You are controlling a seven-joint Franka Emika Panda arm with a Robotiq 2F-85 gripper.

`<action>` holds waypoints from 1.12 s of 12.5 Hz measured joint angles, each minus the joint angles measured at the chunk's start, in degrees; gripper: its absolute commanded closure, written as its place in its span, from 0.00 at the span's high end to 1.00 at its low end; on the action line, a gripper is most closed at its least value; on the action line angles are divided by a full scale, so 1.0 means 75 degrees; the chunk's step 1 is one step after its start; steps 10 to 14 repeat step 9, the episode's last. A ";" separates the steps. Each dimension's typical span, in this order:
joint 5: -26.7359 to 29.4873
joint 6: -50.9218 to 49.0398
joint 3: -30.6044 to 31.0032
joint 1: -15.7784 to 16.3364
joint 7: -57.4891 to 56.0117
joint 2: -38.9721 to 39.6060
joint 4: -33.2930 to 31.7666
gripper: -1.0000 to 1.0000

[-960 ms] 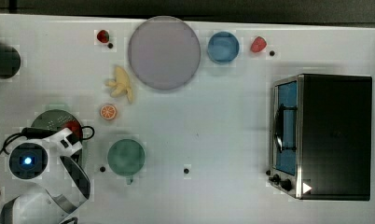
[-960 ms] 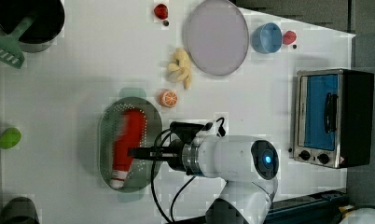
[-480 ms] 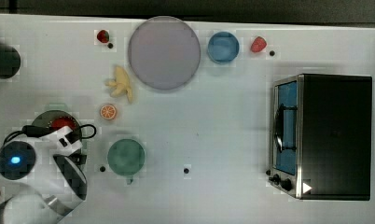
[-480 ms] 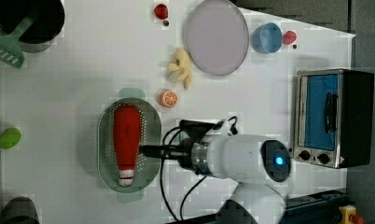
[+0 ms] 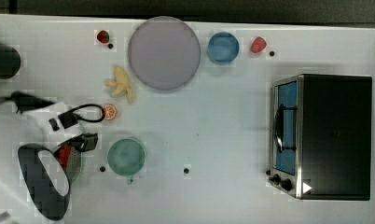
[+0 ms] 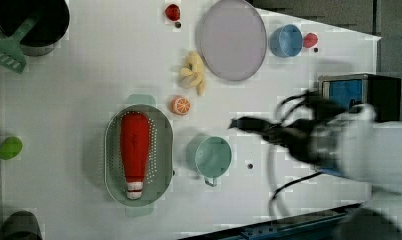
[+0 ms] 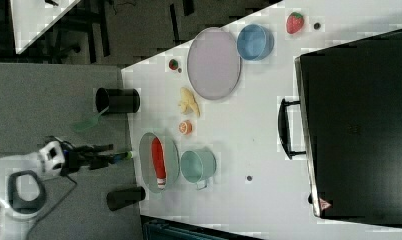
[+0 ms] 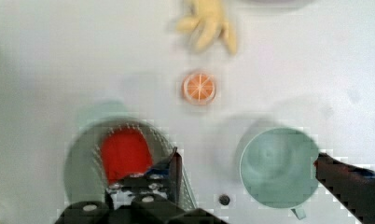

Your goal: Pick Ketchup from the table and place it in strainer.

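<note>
Ketchup: bright red plastic Ketchup bottle [image 6: 134,150] lies lengthwise inside pale mint-green oval perforated strainer [image 6: 162,150], lower left of left view.
End effector: end effector [image 8: 246,177] spread wide, nothing held.
Progress: placement looks done; only arm pull-back left, prob.

I work in a robotics lab: a white desk [image 6: 89,75] with toy food around a toaster oven [image 5: 323,135], camera-watched, grey floor beyond.
</note>
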 measured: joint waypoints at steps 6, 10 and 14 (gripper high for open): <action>0.0537 -0.1694 -0.2313 -0.0296 -0.0379 -0.0639 0.1022 1.00; 0.0546 -0.1764 -0.3672 -0.0399 -0.0636 -0.0671 0.0970 1.00; 0.0546 -0.1764 -0.3672 -0.0399 -0.0636 -0.0671 0.0970 1.00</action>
